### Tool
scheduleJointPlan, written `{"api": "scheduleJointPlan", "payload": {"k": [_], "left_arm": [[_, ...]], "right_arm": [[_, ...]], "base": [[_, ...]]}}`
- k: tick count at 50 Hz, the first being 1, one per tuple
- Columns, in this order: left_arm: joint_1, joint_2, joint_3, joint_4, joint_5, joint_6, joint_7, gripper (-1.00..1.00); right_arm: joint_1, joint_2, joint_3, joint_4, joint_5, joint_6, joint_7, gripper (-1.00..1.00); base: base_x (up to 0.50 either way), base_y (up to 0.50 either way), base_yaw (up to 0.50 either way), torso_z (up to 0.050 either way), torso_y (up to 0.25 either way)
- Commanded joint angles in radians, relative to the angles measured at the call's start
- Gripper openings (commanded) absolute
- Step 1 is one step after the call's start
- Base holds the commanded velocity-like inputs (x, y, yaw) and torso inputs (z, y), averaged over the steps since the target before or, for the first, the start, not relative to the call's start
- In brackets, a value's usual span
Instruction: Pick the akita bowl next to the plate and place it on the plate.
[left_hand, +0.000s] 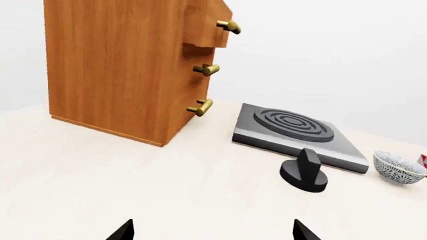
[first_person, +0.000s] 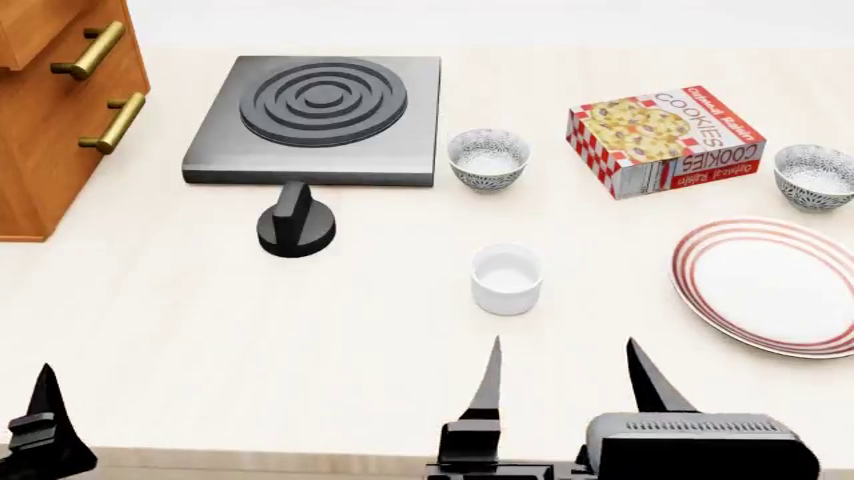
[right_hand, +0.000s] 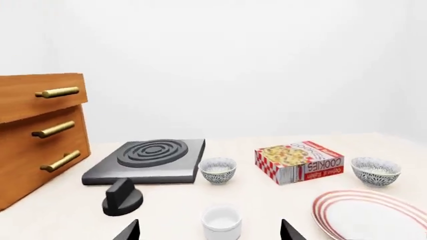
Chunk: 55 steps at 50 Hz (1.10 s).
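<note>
The akita bowl (first_person: 814, 175) (right_hand: 375, 171), speckled grey and white, stands upright just beyond the plate (first_person: 774, 285) (right_hand: 373, 217), a wide white plate with red rings at the table's right. My right gripper (first_person: 566, 375) (right_hand: 209, 230) hovers open near the front edge, left of the plate and well short of the bowl, holding nothing. My left gripper (left_hand: 212, 230) is open and empty at the front left; only one of its fingers (first_person: 47, 400) shows in the head view.
A twin speckled bowl (first_person: 489, 158) (left_hand: 399, 168) sits beside the black stove plate (first_person: 320, 115). A cookie box (first_person: 663, 138) lies between the two bowls. A white cup (first_person: 507, 280) stands just ahead of my right gripper. A black knob (first_person: 296, 222) and a wooden drawer cabinet (first_person: 54, 110) are at left.
</note>
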Motion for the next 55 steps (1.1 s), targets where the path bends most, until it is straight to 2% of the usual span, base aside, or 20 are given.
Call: {"api": "scheduleJointPlan", "payload": {"k": [1,9,22,55], "left_arm": [[-0.023,-0.011,-0.029,-0.036,-0.011,0.027,-0.007,1.00],[-0.025,-0.012,-0.034,-0.028,-0.023,0.014,-0.023,1.00],[-0.026,-0.016,-0.028,-0.035,-0.026,0.012,-0.031,1.00],[-0.019,-0.030,-0.017,-0.026,-0.051,0.009,-0.037,1.00]], "right_arm": [[0.145,0.037,-0.009,-0.195,0.059,0.256,0.045,1.00],[0.170,0.043,0.002,-0.238,0.077,0.276,0.053,1.00],[0.152,0.046,0.006,-0.187,0.084,0.246,0.053,1.00],[0.158,0.047,0.059,-0.224,0.164,0.283,0.076,1.00]], "base": [[0.00,0.00,0.00,0.000,0.000],[0.00,0.00,0.00,0.000,0.000],[0.00,-0.03,0.00,0.000,0.000],[0.00,-0.47,0.00,0.000,0.000]]}}
